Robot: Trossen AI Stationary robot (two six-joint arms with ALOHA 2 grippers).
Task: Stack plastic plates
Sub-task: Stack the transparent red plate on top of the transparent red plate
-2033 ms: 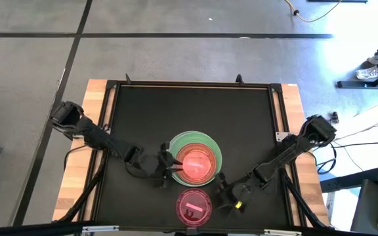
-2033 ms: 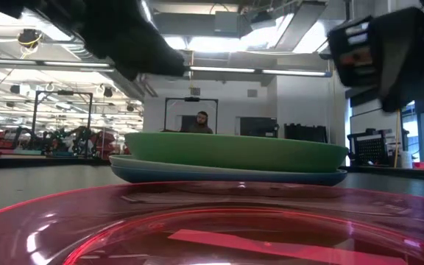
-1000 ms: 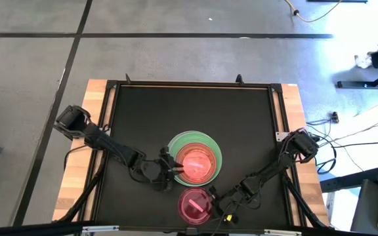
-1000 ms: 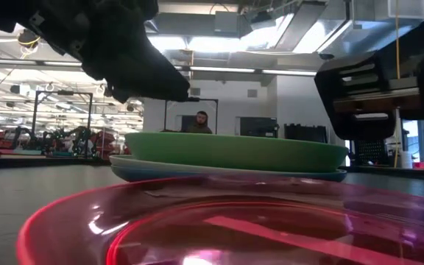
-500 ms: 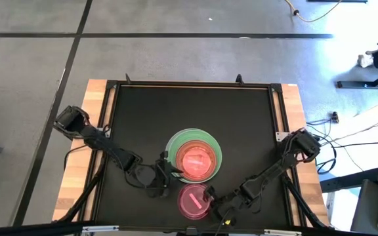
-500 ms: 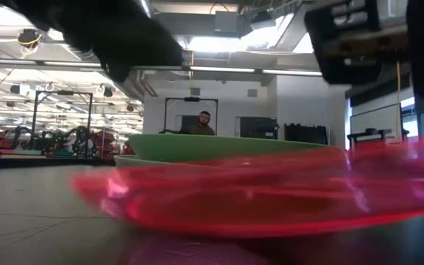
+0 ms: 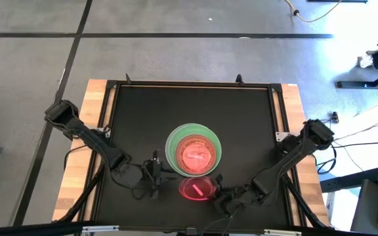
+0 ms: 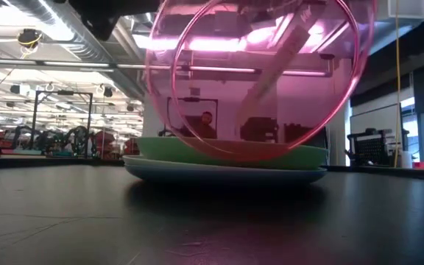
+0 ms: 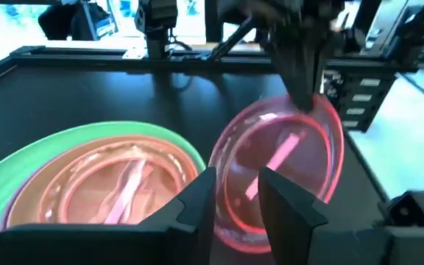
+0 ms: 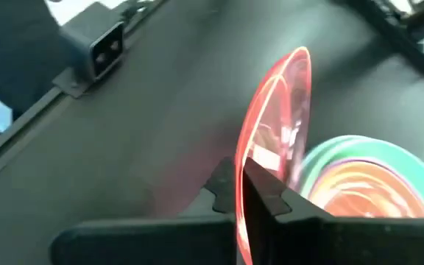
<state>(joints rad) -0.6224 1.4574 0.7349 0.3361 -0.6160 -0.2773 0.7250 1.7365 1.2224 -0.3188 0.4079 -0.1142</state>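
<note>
The right gripper (image 7: 219,191) pinches the rim of a small translucent pink plastic plate with a bar mark (image 7: 197,189), holding it tipped up on edge above the black bench (image 7: 136,118), just in front of the stack. That stack, a large green plate (image 7: 173,143) topped by another translucent pink plate (image 7: 196,156), sits mid-bench; a pale blue plate (image 8: 219,172) seems to lie beneath. The left gripper (image 7: 156,167) waits beside the stack, fingers narrowly parted, holding nothing.
</note>
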